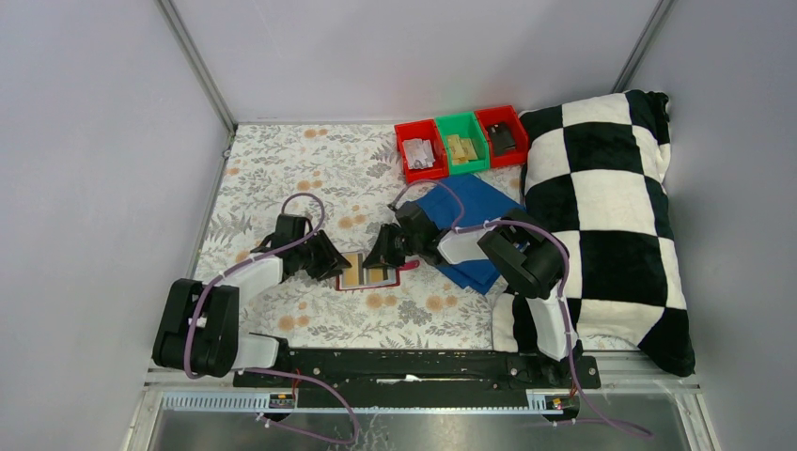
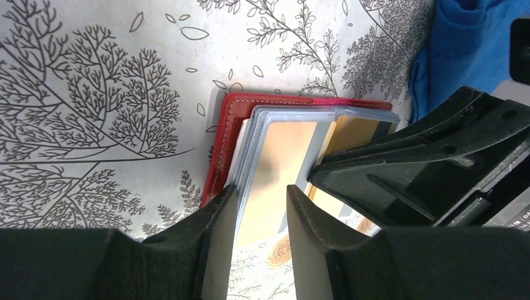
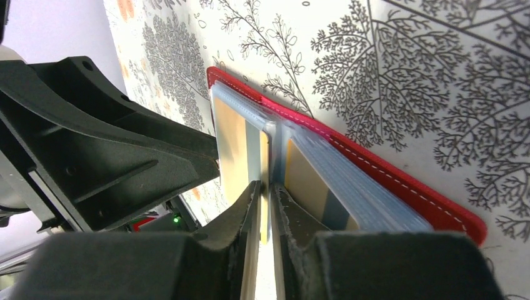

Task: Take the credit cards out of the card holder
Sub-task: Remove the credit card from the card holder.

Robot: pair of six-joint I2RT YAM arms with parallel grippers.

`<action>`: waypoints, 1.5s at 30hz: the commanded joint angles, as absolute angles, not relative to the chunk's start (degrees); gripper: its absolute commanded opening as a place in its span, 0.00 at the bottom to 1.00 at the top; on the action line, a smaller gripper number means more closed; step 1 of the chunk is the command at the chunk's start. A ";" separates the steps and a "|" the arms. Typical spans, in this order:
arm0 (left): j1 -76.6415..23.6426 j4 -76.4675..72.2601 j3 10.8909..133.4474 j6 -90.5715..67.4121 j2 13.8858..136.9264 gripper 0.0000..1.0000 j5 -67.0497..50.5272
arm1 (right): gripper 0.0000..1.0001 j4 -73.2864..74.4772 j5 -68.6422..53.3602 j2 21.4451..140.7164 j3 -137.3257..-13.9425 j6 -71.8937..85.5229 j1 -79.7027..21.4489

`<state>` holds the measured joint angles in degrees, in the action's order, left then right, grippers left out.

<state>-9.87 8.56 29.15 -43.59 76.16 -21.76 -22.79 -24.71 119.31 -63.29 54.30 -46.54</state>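
The red card holder [image 1: 368,272] lies open on the floral cloth, its clear sleeves fanned up [image 2: 228,137]. My right gripper [image 1: 378,256] is shut on the edge of a tan-yellow card [image 3: 265,156] that stands in the middle of the holder [image 3: 387,181]; its jaws are almost together [image 3: 267,190]. My left gripper [image 1: 336,266] is open at the holder's left edge [image 2: 262,194], with a sleeve holding a tan card [image 2: 281,156] in its gap. I cannot make out a pale blue-white or a dark grey card in the holder.
Three small bins stand at the back: red [image 1: 419,150], green [image 1: 462,143], red [image 1: 501,133], each with small items. A blue cloth [image 1: 475,211] lies under the right arm. A black-and-white checkered pillow [image 1: 601,207] fills the right side.
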 commanded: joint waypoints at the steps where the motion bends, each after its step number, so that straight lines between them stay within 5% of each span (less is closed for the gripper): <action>1: -10.81 6.26 28.92 -43.95 77.76 0.39 -22.94 | 0.15 -29.80 -25.03 119.87 -58.76 56.62 -46.09; 7: -10.99 6.15 29.00 -44.03 77.92 0.39 -22.83 | 0.00 -35.19 -26.54 119.16 -57.22 57.22 -45.99; 45: -10.81 9.41 26.24 -46.89 76.95 0.36 -19.35 | 0.00 -36.21 -28.49 109.94 -44.52 62.73 -41.92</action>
